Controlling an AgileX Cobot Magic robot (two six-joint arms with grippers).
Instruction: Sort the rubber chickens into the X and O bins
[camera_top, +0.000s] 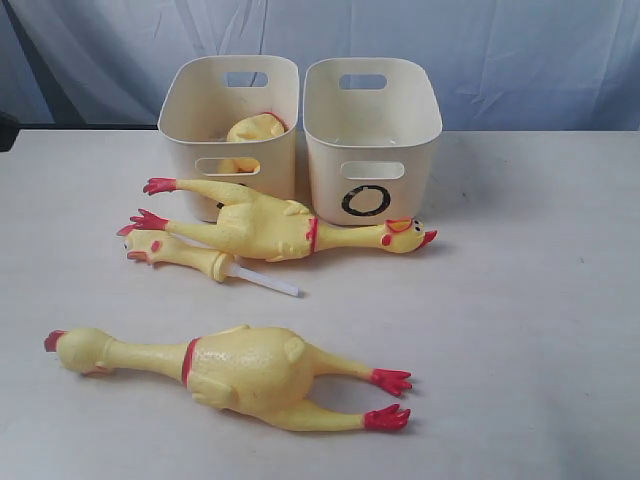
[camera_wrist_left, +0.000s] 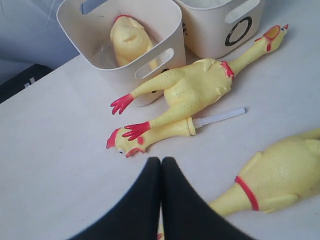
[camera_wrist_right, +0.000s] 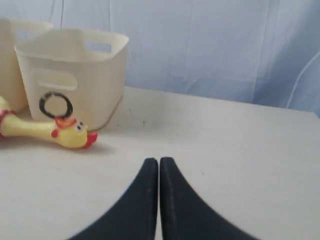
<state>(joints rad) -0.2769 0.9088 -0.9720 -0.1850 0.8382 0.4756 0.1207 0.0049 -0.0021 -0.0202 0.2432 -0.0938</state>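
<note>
Exterior view, from the left: the left bin (camera_top: 228, 110) stands at the back of the table (camera_top: 530, 320) with a headless chicken body (camera_top: 255, 130) inside. Its mark is hidden behind chicken legs, so it is probably the X one. The O bin (camera_top: 372, 140) stands just beside it on the right. In front of both lies a whole chicken (camera_top: 270, 225), feet left, head right below the O. The head-and-neck piece (camera_top: 185, 256) lies against its legs, white tube (camera_top: 268, 281) pointing right. Nearer the camera lies a larger whole chicken (camera_top: 240, 370), head left, feet right. The left gripper (camera_wrist_left: 161, 162) hangs high up at the left, well away from the head-and-neck piece, fingers pressed together on nothing. The right gripper (camera_wrist_right: 159, 162) is over bare table, fingers likewise together
</note>
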